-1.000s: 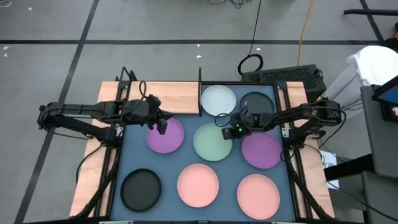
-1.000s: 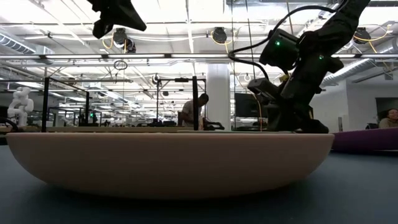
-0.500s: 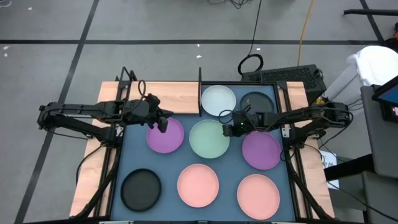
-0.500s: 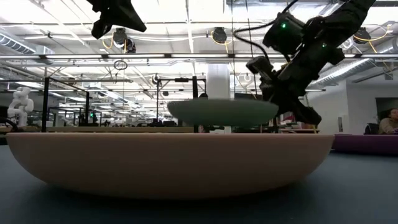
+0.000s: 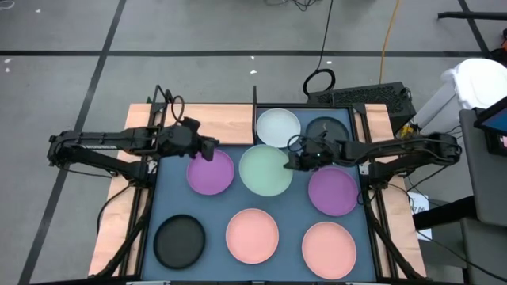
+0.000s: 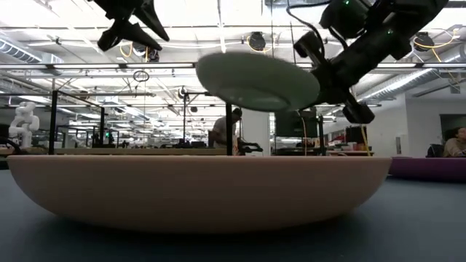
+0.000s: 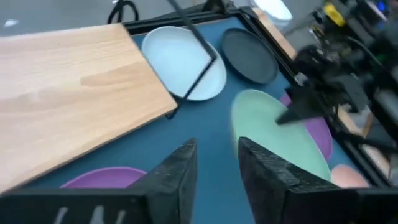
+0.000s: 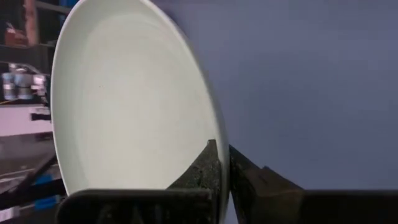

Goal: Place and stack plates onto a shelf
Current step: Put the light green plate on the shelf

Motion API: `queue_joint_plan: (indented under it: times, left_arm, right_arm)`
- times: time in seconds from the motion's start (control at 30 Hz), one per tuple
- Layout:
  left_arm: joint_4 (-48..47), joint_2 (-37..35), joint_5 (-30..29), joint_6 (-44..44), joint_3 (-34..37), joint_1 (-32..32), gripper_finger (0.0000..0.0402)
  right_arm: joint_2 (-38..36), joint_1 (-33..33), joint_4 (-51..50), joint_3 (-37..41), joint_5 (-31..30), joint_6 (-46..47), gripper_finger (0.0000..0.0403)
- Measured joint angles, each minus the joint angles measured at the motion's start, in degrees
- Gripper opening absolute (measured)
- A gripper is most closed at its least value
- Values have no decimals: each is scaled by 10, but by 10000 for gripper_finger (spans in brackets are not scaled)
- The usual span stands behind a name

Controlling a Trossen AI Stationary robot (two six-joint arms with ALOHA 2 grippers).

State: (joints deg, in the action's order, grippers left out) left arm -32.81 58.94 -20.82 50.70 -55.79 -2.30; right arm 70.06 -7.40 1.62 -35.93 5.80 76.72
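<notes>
High view: my right claw (image 5: pixel 291 161) is clamped on the rim of the pale green plate (image 5: pixel 265 170), which hangs above the blue mat (image 5: pixel 170 204) between the purple plate (image 5: pixel 211 172) and the other purple plate (image 5: pixel 333 191). The light-wood shelf (image 5: pixel 214 127) lies well apart, toward my left arm. To do this carry well I should keep the pinch firm, lift clear of the black post (image 5: pixel 254 115), and level the plate before lowering.

Low view: plate (image 6: pixel 256 80) airborne, tilted, dipping toward the right claw; being round, it has no long axis, and its hollow faces up.

Left wrist view: left claw (image 7: pixel 214 163) parted, empty, near the shelf (image 7: pixel 74 93).

Right wrist view: fingertips (image 8: pixel 214 163) pinch the rim.
</notes>
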Motion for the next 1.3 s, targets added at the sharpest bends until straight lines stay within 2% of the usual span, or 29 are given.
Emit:
queue_joint_plan:
  times: [0.23, 0.4, 0.73, 0.83, 0.97, 1.3]
  left_arm:
    - [-5, 0, -2, 61, 0, -2, 177]
    - [-14, 0, -2, 125, 0, -3, 226]
    - [-13, 0, 4, 215, 0, -3, 299]
    - [2, 0, 28, 223, 0, -3, 319]
    - [40, 0, 59, 227, 0, -2, 332]
    - [139, 8, 56, 184, 0, -4, 333]
  right_arm:
    - [-36, 42, 2, -2, -41, 57, 2]
    - [-44, 62, -24, -49, -76, 66, 2]
    - [-35, 48, -216, -200, -137, -2, 2]
    - [-35, 40, -262, -226, -154, -14, 2]
    - [-36, 27, -276, -237, -165, -19, 2]
    - [-18, 21, -266, -237, -162, -22, 2]
